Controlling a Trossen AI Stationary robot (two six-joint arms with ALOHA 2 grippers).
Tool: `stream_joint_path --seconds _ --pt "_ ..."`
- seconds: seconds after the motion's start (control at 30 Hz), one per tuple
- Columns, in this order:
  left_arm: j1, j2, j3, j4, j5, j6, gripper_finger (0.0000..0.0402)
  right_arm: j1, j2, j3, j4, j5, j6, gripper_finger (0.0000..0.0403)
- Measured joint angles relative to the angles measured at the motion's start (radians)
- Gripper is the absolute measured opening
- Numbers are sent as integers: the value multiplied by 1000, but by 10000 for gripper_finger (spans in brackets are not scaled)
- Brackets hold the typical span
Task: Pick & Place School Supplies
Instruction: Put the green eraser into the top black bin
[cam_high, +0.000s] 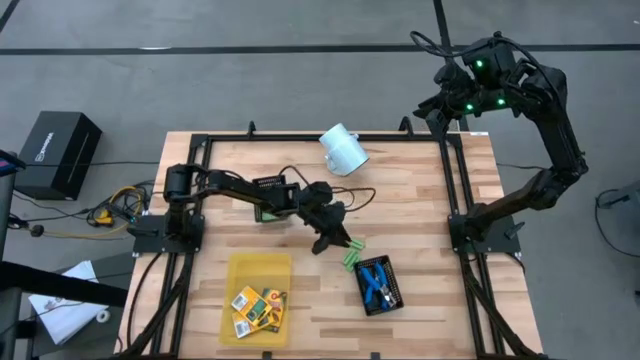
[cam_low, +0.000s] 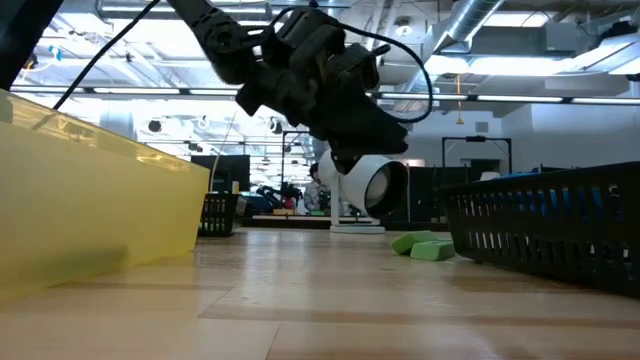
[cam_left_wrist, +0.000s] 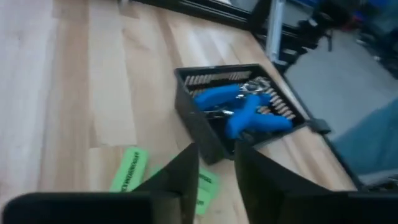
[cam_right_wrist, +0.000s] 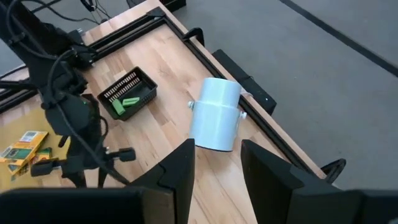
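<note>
My left gripper (cam_high: 337, 242) (cam_left_wrist: 216, 165) hovers open above the table's middle, just short of three light-green oblong pieces (cam_high: 352, 258) (cam_left_wrist: 127, 168) (cam_low: 425, 245) that lie flat on the wood. Past them stands a black mesh tray (cam_high: 381, 286) (cam_left_wrist: 199, 124) holding the two blue-handled tools (cam_left_wrist: 245, 109). The orange-yellow boxes (cam_high: 257, 305) lie in the yellow tray (cam_high: 245, 268). More green pieces (cam_right_wrist: 127, 102) lie in a second black mesh tray (cam_right_wrist: 144, 81) under the left arm. My right gripper (cam_high: 440, 106) (cam_right_wrist: 216, 168) is open, raised over the far right corner.
A white cylinder cup (cam_high: 343, 150) (cam_right_wrist: 214, 115) lies on its side near the far edge. Black rails (cam_high: 452, 180) frame the table's sides. Bare wood (cam_high: 420, 210) lies between the cup and the tool tray. In the low view, the yellow tray wall (cam_low: 100, 210) stands at the left.
</note>
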Motion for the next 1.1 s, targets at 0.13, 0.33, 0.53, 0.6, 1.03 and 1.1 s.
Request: stream_joint_path --seconds 0.13,0.33,0.53,0.6,1.03,1.1 --pt "32 -2 81 -149 56 77 136 1 0 0 -3 -1 13 122" --pt "103 -103 134 -188 62 70 154 1 70 1 12 -190 118 122" --pt "208 -272 133 -327 -26 77 143 5 240 0 10 -397 101 122" --pt "248 -326 133 -415 -45 79 139 15 319 0 -60 -465 47 122" --pt "395 -750 -88 -649 -228 45 147 -48 112 -724 89 -555 162 122" --pt "396 -808 -147 -642 -228 7 147 -31 -1 -896 202 -594 267 122"
